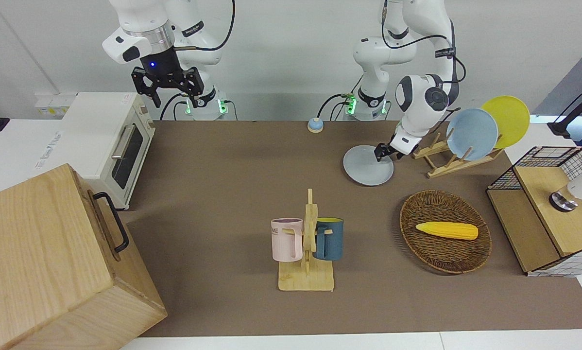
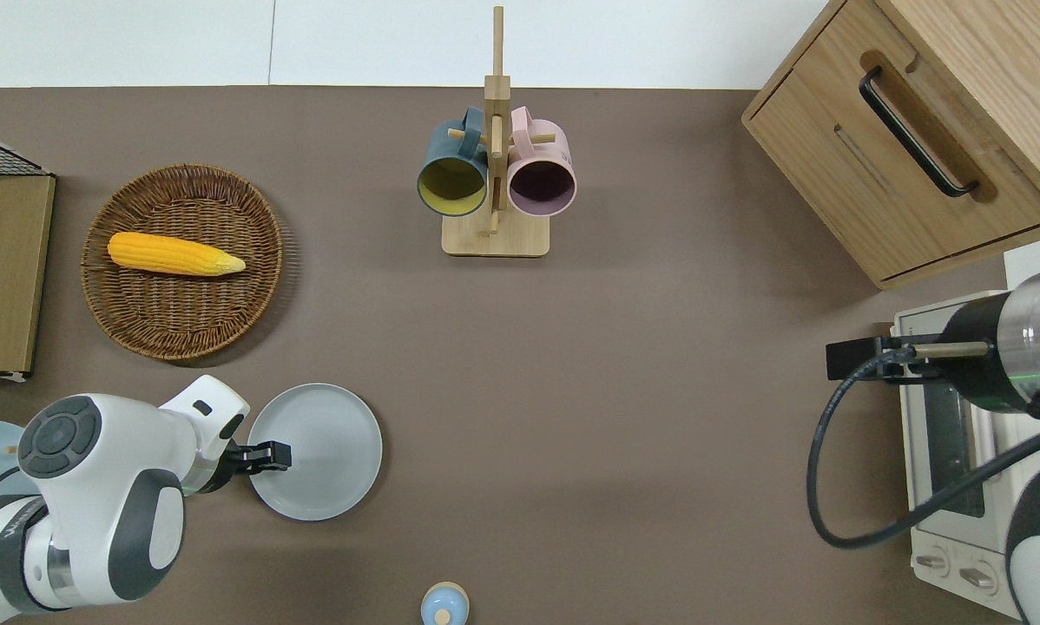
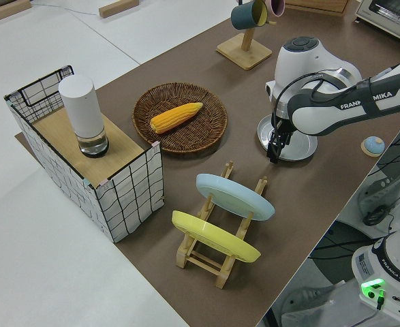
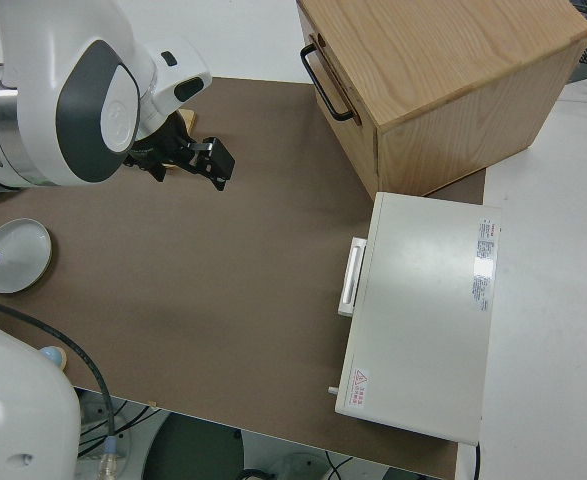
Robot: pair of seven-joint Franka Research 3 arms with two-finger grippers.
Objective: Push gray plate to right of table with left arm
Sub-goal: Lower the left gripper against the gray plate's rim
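Note:
The gray plate [image 1: 366, 168] [image 2: 325, 451] [image 3: 300, 146] [image 4: 15, 262] lies flat on the brown table [image 1: 223, 194], near the robots and toward the left arm's end. My left gripper [image 1: 382, 151] [image 2: 279, 455] [image 3: 274, 155] is down at the plate's rim, on the side that faces the left arm's end of the table. Its fingers are wide apart and hold nothing. Whether they touch the rim I cannot tell. The right arm is parked, its gripper [image 1: 167, 90] [image 4: 208, 160] open.
A wooden rack [image 1: 446, 160] with a sky-blue plate [image 1: 471, 133] and a yellow plate [image 1: 507, 120] stands beside the gray plate. A wicker basket [image 1: 445, 253] holds a corn cob [image 1: 447, 230]. Also here: mug rack [image 1: 306, 272], small bell [image 1: 315, 125], wire crate [image 1: 548, 218], toaster oven [image 1: 111, 146], wooden cabinet [image 1: 43, 262].

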